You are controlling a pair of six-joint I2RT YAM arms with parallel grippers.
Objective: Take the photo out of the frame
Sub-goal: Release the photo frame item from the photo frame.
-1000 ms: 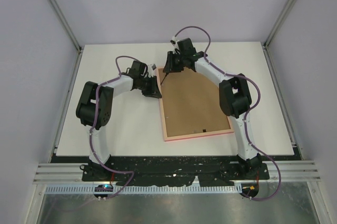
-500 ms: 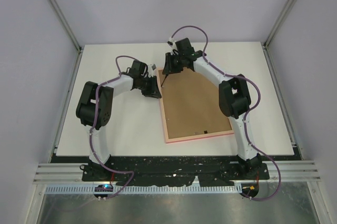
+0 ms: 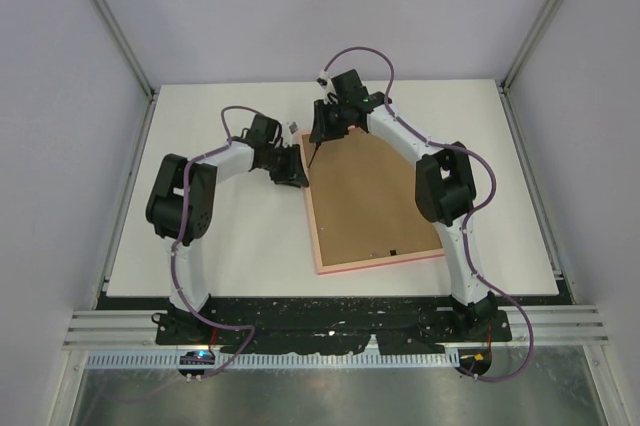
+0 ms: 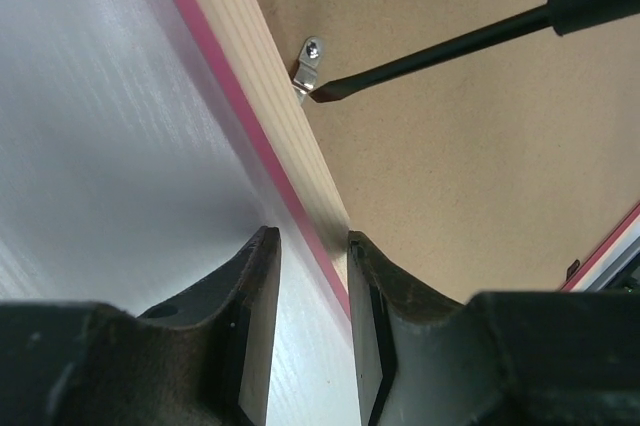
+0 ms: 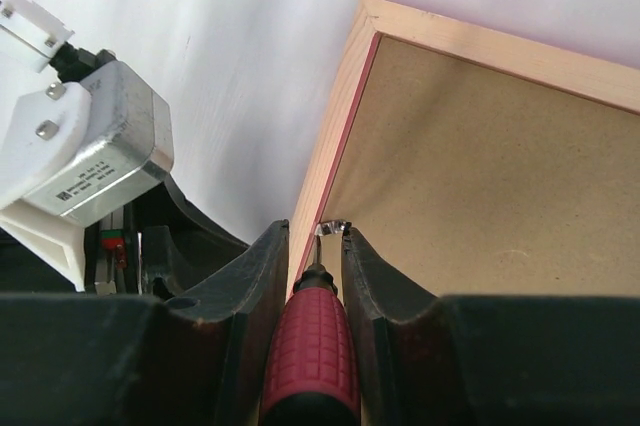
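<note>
Frame [image 4: 265,96] face-down beside left claw [image 4: 312,241], parted | right claw [image 5: 315,231] grips screwdriver [image 5: 312,346] at clip [image 4: 310,64]

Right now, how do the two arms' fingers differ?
The right fingers are shut on a red-handled screwdriver; the left fingers are apart, clamping nothing. The left straddle the frame's pink edge; the right reach its metal clip only through the tool's tip. Both pairs are black.

I see the frame [image 3: 380,260] lying back-up and skewed on the bench [image 3: 220,246], pale-pink rim around its brown backing board [image 3: 365,196].
</note>
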